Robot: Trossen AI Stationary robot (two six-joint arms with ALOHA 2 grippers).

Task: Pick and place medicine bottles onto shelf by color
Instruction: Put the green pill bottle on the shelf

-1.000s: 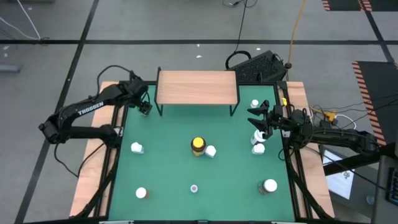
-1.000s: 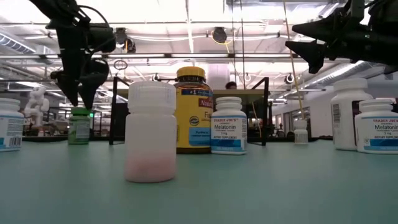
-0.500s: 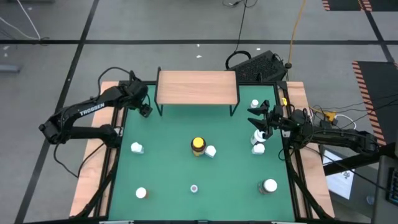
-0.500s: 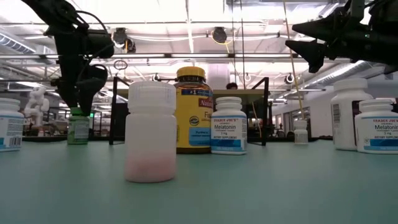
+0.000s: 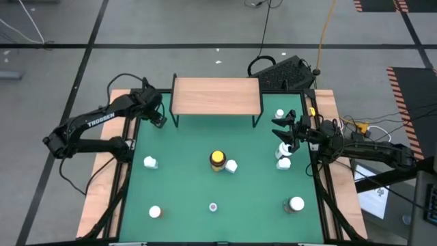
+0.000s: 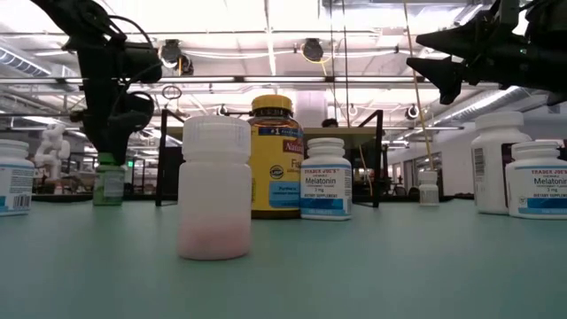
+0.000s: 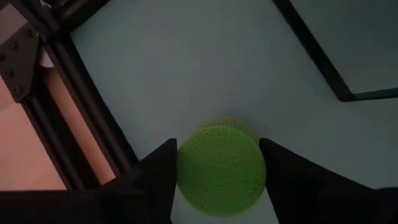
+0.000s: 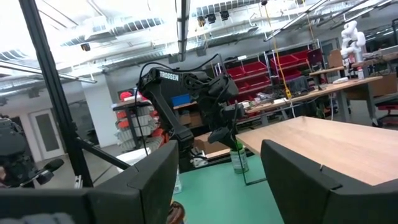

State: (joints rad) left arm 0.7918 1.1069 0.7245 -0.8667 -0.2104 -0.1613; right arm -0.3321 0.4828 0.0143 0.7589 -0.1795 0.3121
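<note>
Left gripper (image 7: 217,180) straddles the green-capped bottle (image 7: 219,169) at the mat's far-left corner, beside the shelf (image 5: 216,96).
Your left fingers stand wide, one on each side of the ribbed green cap, almost touching it; contact can't be told. That bottle is small, green-bodied and upright in the low view (image 6: 109,183). The right gripper (image 5: 283,128) hovers open and empty above the white bottles at the right edge. Count from above: nine bottles show clearly, one amber with a yellow cap (image 5: 217,160), eight white-topped. The shelf is one, bare.
</note>
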